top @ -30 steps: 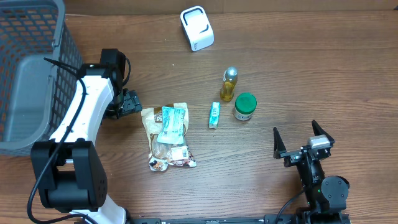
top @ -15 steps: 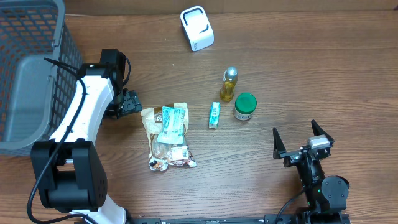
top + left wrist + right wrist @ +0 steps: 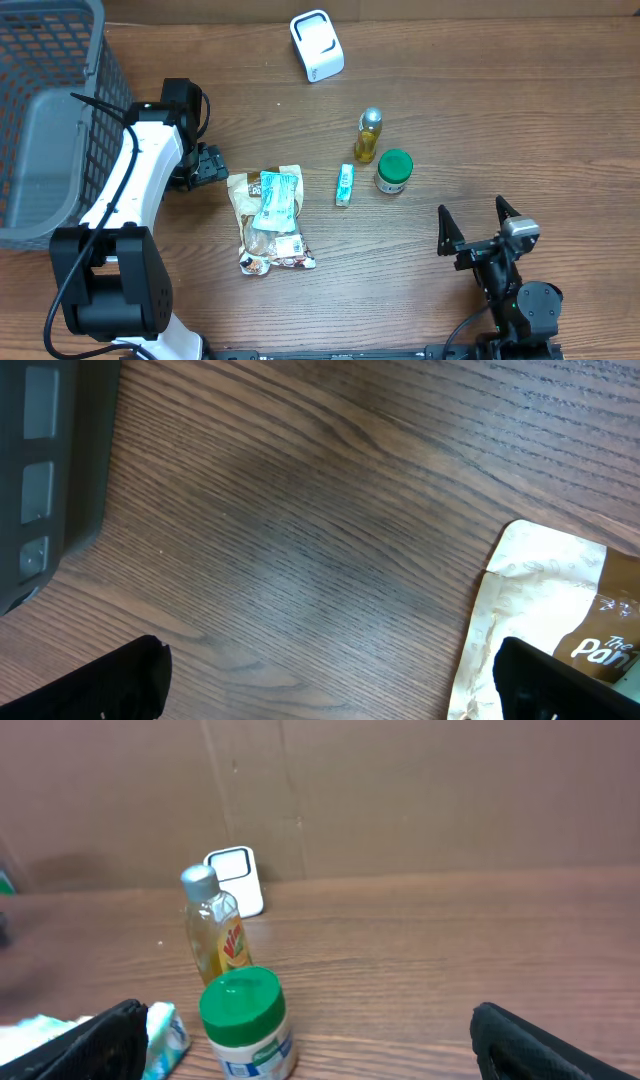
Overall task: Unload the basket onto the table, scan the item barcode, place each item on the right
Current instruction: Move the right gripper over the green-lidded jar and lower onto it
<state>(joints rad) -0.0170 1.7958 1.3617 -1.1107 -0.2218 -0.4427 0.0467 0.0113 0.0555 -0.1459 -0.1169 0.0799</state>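
Items lie mid-table: a snack bag (image 3: 270,218), a small teal box (image 3: 344,184), a green-lidded jar (image 3: 393,171) and a yellow bottle (image 3: 368,137). A white barcode scanner (image 3: 317,45) stands at the far edge. My left gripper (image 3: 212,166) is open just left of the bag, low over bare wood; in the left wrist view the bag (image 3: 540,600) reaches its right finger. My right gripper (image 3: 472,228) is open near the front right, holding nothing. Its view faces the jar (image 3: 245,1025), bottle (image 3: 215,935), teal box (image 3: 165,1035) and scanner (image 3: 238,880).
A grey mesh basket (image 3: 50,120) fills the far left, its dark edge (image 3: 50,460) close to my left gripper. A brown cardboard wall (image 3: 400,790) backs the table behind the scanner.
My right gripper has shifted slightly at the front right, still open. The left arm and the items have not moved.
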